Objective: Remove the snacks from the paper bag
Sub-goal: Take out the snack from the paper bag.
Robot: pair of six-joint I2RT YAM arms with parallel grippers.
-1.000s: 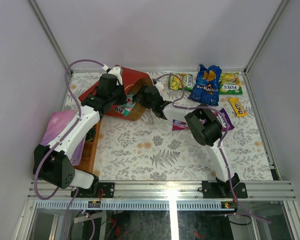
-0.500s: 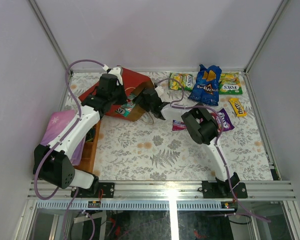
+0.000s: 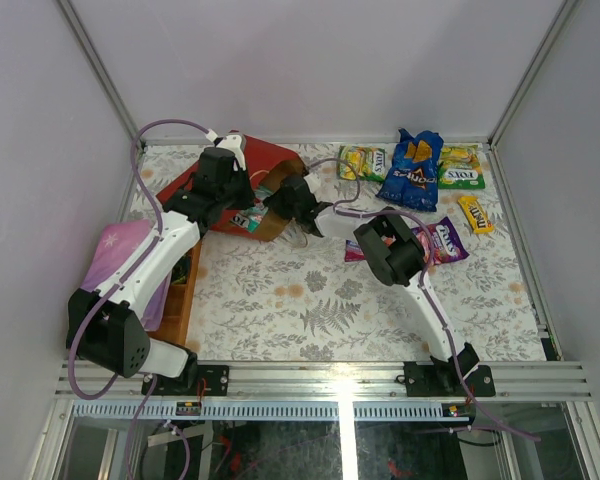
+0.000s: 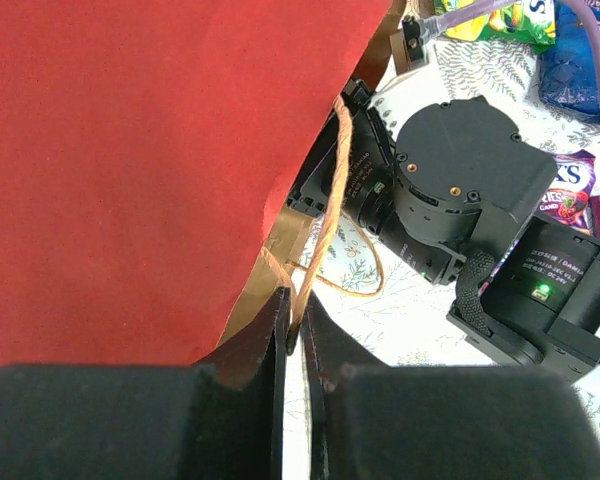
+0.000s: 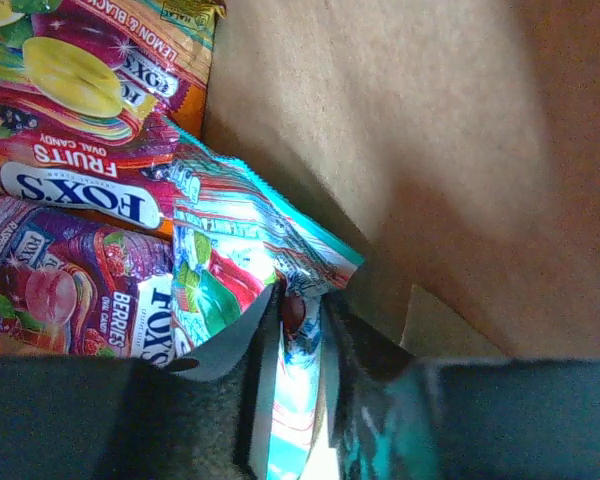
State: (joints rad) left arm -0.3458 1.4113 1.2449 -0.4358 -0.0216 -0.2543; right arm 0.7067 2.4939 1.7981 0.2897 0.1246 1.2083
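Note:
The red paper bag lies on its side at the back left, mouth facing right. My left gripper is shut on the bag's string handle, holding the mouth open; it shows in the left wrist view. My right gripper is inside the bag and is shut on a teal candy packet, as the right wrist view shows. An orange-red packet and a purple one lie beside it on the brown inside.
On the table at the back right lie a blue chip bag, green-yellow packs, a yellow bar and purple packs. A wooden tray and a purple cloth sit at the left.
My right arm has reached further left, pushing its gripper deeper into the bag's mouth. The left arm and the bag have stayed in place.

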